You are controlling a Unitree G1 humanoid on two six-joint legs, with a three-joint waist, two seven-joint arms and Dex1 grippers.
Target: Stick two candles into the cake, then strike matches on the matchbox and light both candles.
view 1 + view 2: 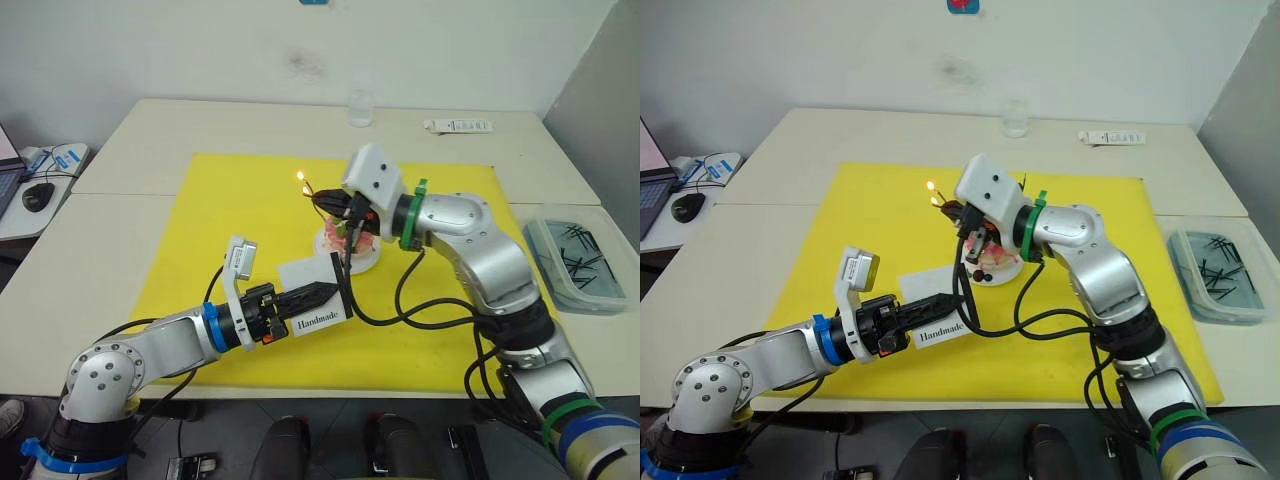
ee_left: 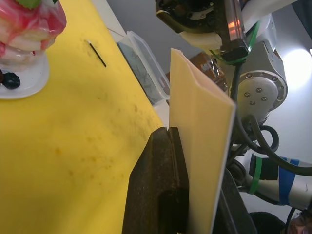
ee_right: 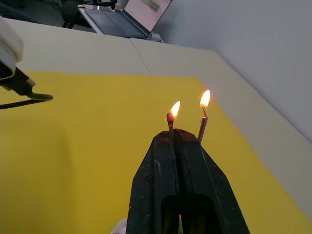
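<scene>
On the yellow mat [image 1: 250,210], the right gripper [image 3: 174,132] pinches a burning match [image 3: 170,122] beside a lit candle [image 3: 203,124], over the cake [image 1: 352,240].
The left gripper [image 1: 325,292] clamps the matchbox [image 1: 315,290] nearby; a bin [image 1: 580,265] lies right.

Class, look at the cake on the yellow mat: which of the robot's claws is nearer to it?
The right claw. It hovers just above the cake, pinching a burning match. The left claw sits off to the cake's side over the yellow mat, holding the matchbox.
</scene>
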